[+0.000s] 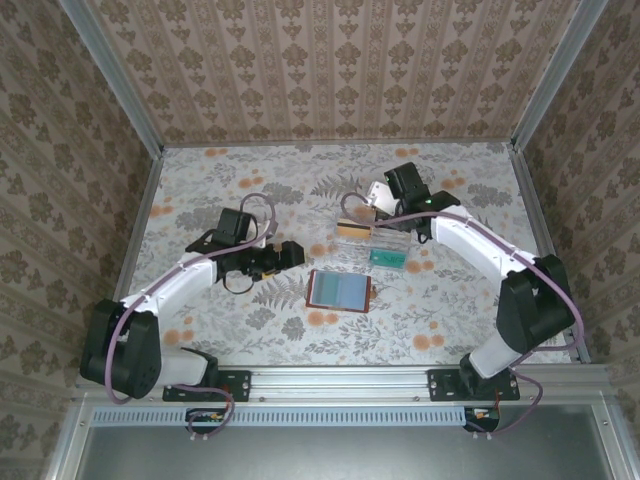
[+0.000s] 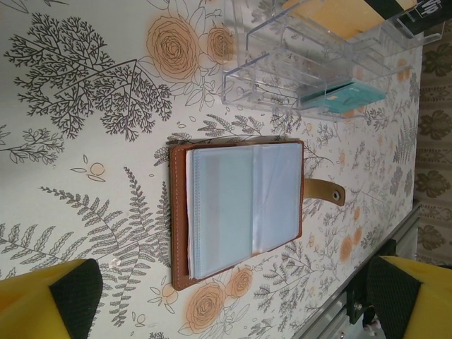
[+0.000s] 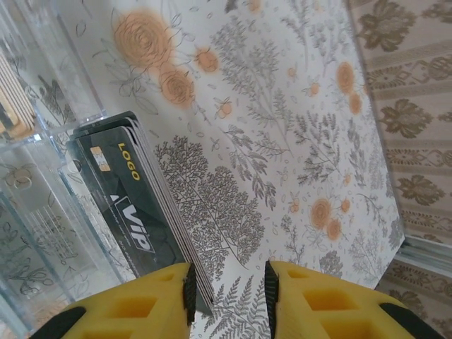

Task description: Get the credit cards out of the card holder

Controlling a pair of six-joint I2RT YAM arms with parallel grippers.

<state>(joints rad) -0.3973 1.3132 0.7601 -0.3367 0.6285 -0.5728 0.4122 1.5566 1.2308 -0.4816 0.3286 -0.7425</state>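
with left hand (image 2: 233, 293) wide near the open card holder (image 2: 240, 212) on the surface (image 2: 85, 176), lift right hand (image 3: 229, 279), narrowly parted at the dark cards (image 3: 127, 205) in the clear tray (image 3: 42, 212), straight up without nudging them.

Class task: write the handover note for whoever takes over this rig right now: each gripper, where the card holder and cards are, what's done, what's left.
Left gripper: wide open, empty, near the card holder.
Right gripper: jaws apart, table showing between them, beside the dark card stack.
Card holder: open flat on the table; visible sleeves look empty.
Clear tray: tan card and teal card inside; dark stack at its far end.
Done: cards appear to be out.
Left: probably check hidden sleeves, then pull the right gripper back.
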